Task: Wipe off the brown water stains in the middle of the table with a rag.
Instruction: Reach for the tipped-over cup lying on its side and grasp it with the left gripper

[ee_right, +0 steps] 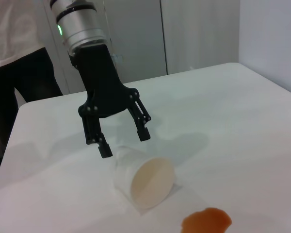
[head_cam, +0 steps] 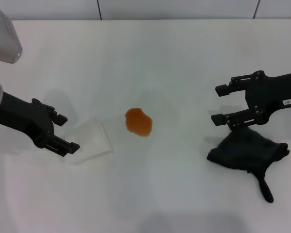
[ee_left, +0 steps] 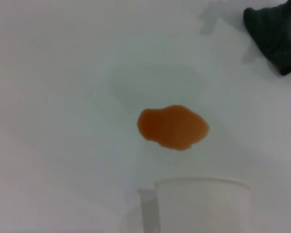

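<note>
While the brown water stains sit mid-table, the right gripper hovers just above the dark rag on the right, jaws spread and empty. The left gripper hangs over a tipped paper cup lying left of the blotch, jaws also spread.

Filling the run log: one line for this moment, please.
stain unwiped | rag on table, ungrasped | right gripper open above rag | left gripper open over tipped cup
</note>
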Robot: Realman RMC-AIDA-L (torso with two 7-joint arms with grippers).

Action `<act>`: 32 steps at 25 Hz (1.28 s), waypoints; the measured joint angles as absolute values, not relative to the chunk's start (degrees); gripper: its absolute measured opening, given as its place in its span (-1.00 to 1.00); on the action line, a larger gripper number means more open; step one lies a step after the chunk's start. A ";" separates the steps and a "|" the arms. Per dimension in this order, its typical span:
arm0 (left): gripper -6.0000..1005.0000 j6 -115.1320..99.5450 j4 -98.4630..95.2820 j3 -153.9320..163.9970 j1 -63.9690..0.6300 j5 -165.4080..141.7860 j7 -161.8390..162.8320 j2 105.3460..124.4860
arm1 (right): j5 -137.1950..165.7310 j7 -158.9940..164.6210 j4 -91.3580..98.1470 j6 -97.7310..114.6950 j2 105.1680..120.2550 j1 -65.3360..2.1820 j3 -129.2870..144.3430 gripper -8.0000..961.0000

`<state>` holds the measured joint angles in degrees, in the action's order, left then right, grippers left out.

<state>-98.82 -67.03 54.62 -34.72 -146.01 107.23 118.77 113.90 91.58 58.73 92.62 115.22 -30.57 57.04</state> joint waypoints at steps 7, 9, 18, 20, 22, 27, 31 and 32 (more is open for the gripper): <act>0.74 -95.51 -64.39 54.78 -34.82 -145.90 105.91 118.83 | 113.90 91.58 58.70 92.64 115.27 -30.94 57.11 0.63; 0.74 -94.53 -63.89 54.99 -34.73 -145.75 105.16 118.91 | 113.90 91.58 58.70 92.64 115.28 -30.99 57.13 0.63; 0.74 -90.20 -60.76 59.56 -35.20 -144.16 104.37 119.01 | 113.90 91.58 58.70 92.57 115.31 -31.26 57.13 0.63; 0.74 -89.71 -60.73 60.82 -35.22 -143.40 104.36 119.00 | 113.90 91.58 58.71 92.52 115.31 -31.28 57.13 0.63; 0.74 -89.46 -60.89 61.95 -35.35 -143.05 104.33 119.00 | 113.90 91.58 58.71 92.43 115.31 -31.28 57.13 0.63; 0.74 -89.02 -61.01 63.58 -35.94 -142.76 104.17 119.00 | 113.90 91.58 58.61 91.99 115.31 -31.29 57.13 0.63; 0.74 -88.33 -60.97 65.10 -36.03 -142.45 103.77 119.00 | 113.91 91.58 58.11 91.94 115.31 -31.30 57.13 0.63; 0.74 -88.07 -60.86 65.61 -36.04 -142.43 103.66 119.00 | 113.90 91.58 57.99 91.89 115.31 -31.32 57.13 0.63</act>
<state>-88.07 -60.86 65.61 -36.03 -142.44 103.66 119.00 113.90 91.58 57.99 91.89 115.31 -31.32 57.13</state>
